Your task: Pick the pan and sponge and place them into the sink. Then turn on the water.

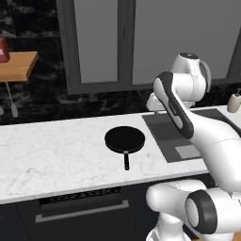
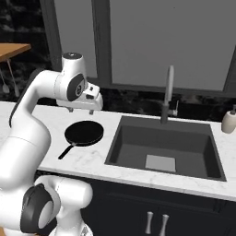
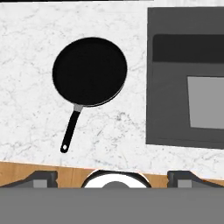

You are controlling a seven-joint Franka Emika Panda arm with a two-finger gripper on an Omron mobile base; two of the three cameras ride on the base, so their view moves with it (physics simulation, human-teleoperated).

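While the spread claw (image 3: pixel 112 177) hovers empty, the round black frying pan (image 3: pixel 90 71), upper left, awaits grasping; descend next.

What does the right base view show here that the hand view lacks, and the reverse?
Right base view alone: the gooseneck faucet behind the sink, the soap dispenser at the sink's far right, and the cabinet handles below the counter. Hand view alone: the open claw seen from behind its fingertips, well apart. Shared: the pan on the marble counter, and the sink with its lighter patch.
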